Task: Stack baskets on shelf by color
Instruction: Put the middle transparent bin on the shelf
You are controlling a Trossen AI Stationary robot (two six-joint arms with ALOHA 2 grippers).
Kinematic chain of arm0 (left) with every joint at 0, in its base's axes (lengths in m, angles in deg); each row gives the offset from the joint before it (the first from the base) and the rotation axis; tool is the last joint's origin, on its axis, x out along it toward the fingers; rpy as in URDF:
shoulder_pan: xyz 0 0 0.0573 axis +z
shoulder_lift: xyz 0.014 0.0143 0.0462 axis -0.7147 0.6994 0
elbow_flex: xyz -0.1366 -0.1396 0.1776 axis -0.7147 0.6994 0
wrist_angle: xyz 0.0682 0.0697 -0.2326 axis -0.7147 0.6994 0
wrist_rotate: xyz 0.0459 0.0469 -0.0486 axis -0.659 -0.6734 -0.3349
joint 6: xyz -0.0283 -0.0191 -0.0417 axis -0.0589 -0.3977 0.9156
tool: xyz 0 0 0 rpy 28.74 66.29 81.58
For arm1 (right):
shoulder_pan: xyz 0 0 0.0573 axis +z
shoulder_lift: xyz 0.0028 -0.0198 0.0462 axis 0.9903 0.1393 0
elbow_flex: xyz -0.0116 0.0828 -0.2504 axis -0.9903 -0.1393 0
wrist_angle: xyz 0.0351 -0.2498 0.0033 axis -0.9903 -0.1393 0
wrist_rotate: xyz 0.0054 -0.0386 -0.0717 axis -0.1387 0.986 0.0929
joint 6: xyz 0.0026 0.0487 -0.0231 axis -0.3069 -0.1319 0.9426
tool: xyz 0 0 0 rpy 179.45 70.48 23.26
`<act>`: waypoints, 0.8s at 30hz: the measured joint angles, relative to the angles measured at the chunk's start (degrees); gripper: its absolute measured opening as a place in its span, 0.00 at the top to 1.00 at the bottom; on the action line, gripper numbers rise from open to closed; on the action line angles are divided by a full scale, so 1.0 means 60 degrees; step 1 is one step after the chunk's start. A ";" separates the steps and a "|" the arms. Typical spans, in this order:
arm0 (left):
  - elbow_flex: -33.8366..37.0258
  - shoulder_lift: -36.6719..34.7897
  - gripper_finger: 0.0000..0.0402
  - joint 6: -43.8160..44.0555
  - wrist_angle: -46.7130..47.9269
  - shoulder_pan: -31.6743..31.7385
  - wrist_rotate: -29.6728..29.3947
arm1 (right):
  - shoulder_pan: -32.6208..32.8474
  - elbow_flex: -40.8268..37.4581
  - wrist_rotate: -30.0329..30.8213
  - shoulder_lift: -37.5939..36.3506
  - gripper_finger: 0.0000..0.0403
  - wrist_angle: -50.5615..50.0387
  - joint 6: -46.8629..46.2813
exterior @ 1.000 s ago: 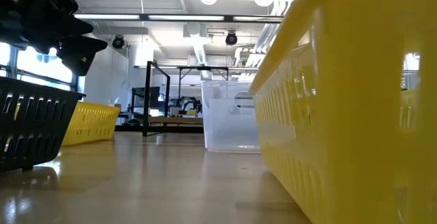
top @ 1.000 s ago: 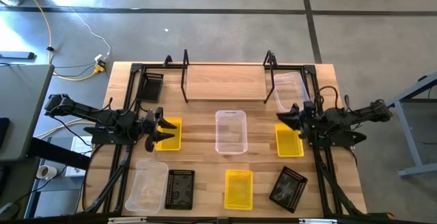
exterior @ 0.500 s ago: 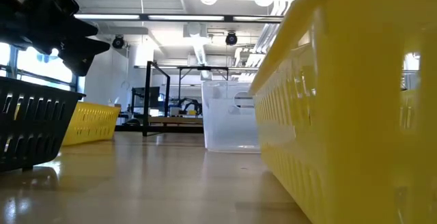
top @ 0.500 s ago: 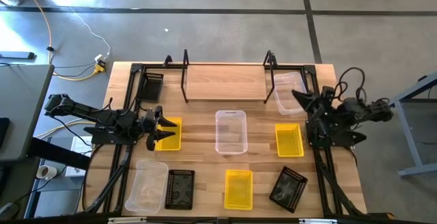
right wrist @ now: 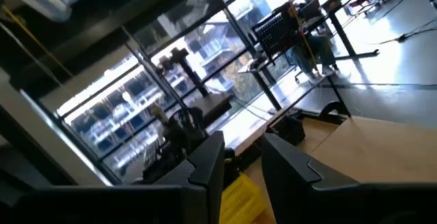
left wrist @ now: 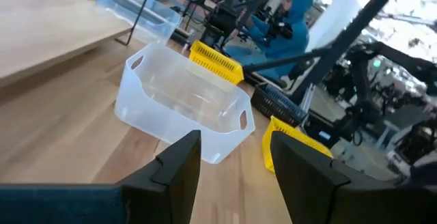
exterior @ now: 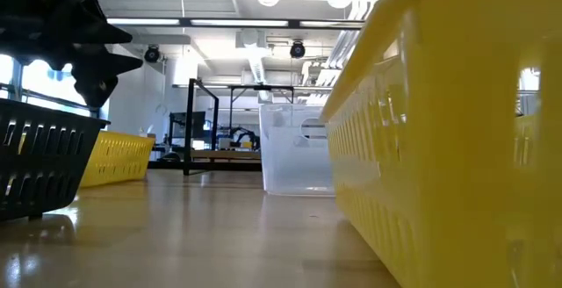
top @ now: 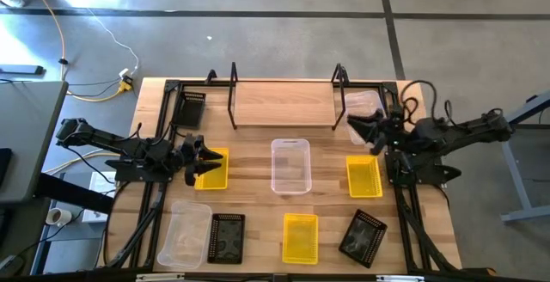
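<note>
Wooden tabletop (top: pixel 258 144) scattered with baskets; empty shelf (top: pixel 284 104) along far edge. Left pincer (top: pixel 204 157) parted, empty, above yellow basket (top: pixel 212 169). Right pincer (top: pixel 359 128) slightly parted, empty, raised over clear basket (top: pixel 364 110) beside shelf's right end.

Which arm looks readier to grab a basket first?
Probably the right: it is moving, while the left's open pincer stays still over a yellow basket. The right pincer hangs open between the clear basket and another yellow basket.
</note>
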 joint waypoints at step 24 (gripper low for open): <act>-0.0002 0.0000 0.58 0.1236 0.0146 0.0000 -0.0293 | -0.0004 0.5173 -0.2804 0.6384 0.66 -0.5454 0.1380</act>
